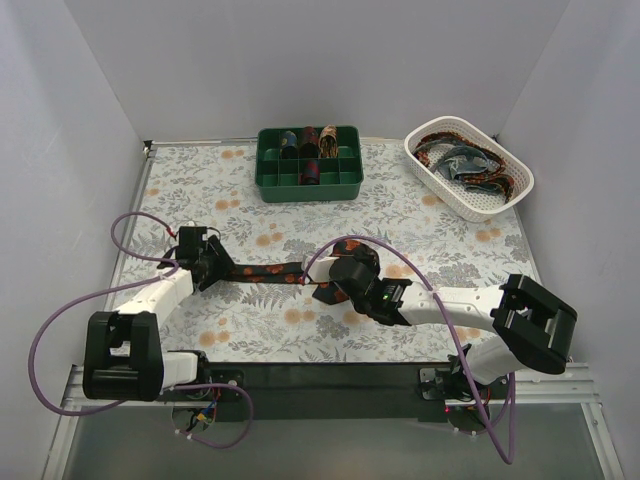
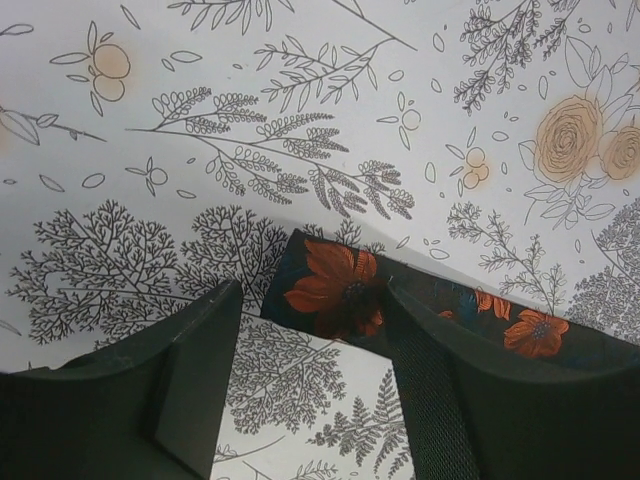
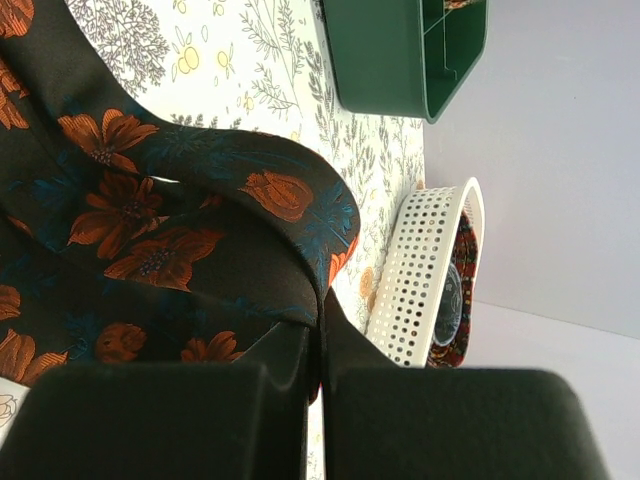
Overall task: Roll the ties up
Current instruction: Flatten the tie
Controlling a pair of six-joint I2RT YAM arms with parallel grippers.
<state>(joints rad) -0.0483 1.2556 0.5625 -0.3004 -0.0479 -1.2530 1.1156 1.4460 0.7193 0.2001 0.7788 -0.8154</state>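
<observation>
Near edge: a black rail runs along the near side of the table and carries both arm bases; purple cables loop wide to the left of the left arm and arch over the right one
Left gripper: low over the left-front part of the table, fingers spread apart; the tie's narrow end lies flat between them, and the right-hand finger overlaps the cloth's edge, though contact cannot be told
Orange-flowered tie: dark with orange blooms, stretched in a nearly straight strip across the front middle of the table from one gripper to the other; its cut end is square to the left wrist view
Right gripper: fingers pressed together on a fold of the same tie, with cloth curling in a loose loop just past the tips
Open room: bare floral table on both sides of the strip, and a broad band between it and the containers farther back
Green compartment tray: near the far edge, about centre, well apart from both arms; rolled ties stand in its far and middle cells
White perforated basket: far right corner, close to the right wall, set at an angle; loose ties heaped inside
Walls: plain white panels close the table on the left, far and right sides
</observation>
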